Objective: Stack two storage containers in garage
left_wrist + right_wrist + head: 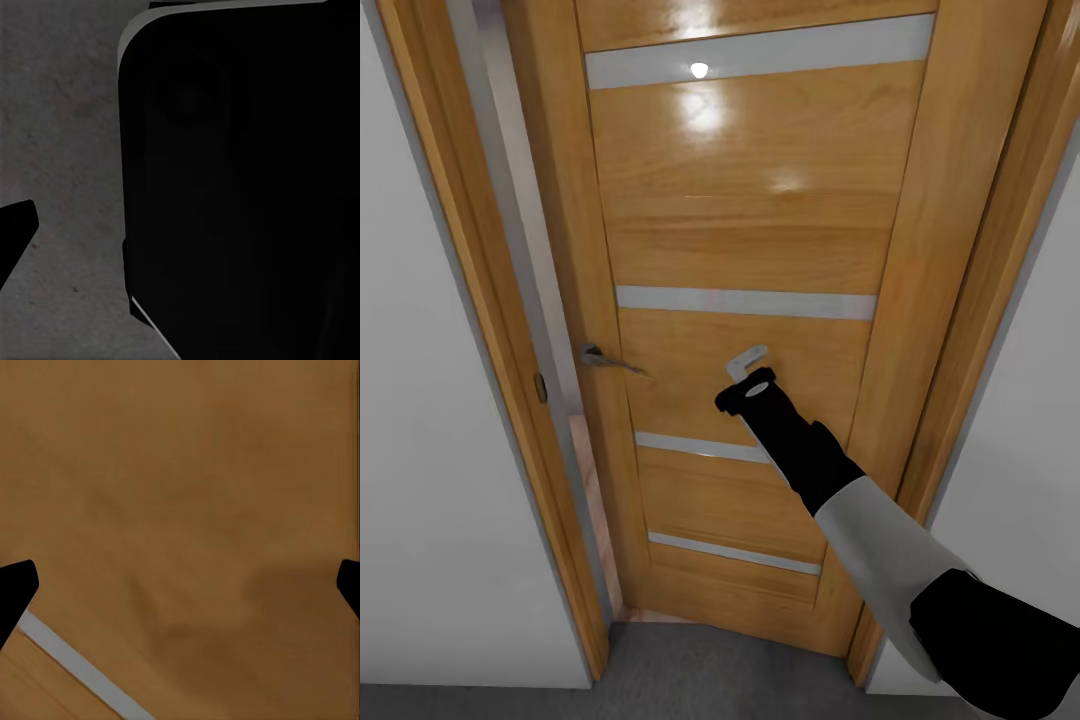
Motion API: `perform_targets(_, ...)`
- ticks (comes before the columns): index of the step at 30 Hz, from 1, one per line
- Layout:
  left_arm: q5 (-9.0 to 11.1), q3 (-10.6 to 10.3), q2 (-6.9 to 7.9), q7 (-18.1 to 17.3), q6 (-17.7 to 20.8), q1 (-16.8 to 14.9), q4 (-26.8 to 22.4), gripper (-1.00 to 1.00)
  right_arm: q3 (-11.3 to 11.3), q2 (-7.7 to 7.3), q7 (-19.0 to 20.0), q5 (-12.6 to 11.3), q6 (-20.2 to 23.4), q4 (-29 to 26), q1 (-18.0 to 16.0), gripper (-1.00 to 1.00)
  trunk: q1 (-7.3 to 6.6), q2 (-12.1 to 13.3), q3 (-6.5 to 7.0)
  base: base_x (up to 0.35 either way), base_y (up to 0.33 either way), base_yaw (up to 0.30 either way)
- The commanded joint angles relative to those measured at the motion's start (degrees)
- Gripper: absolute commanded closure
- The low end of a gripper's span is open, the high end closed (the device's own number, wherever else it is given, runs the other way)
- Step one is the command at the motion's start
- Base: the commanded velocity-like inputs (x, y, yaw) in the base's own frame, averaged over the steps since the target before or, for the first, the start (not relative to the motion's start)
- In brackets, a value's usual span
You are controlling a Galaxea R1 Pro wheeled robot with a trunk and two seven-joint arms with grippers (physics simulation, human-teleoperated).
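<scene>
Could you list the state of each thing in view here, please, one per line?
Door: ajar, with a narrow gap at its handle side.
Door handle: level, untouched.
Right hand: open, held up close to the door panel, empty.
Left hand: pointed down at the grey floor; open or shut cannot be told.

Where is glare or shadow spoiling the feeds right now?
Head view: bright lamp glare on the upper door, one hot spot on its top frosted strip; the handle stays readable. Right wrist view: close door wood, soft and blurry, with a faint shadow patch. Left wrist view: very dark, a black body beside dim grey floor.
</scene>
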Motion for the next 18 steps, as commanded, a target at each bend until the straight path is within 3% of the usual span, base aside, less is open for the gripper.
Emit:
perform_targets(1, 0.01, 0.0, 0.0, 0.05, -0.1, 0.03, -0.07, -1.0, 0.12, 0.0, -0.1, 0.4, 0.35, -0.08, -0.05, -1.0, 0.0, -0.03, -0.05, 0.0, 0.0, 0.0)
perform_targets(18, 0.01, 0.0, 0.0, 0.05, -0.1, 0.0, -0.1, -1.0, -0.03, 0.0, -0.36, -0.94, -0.15, 0.14, -0.05, -1.0, 0.0, -0.03, -0.05, 0.0, 0.0, 0.0)
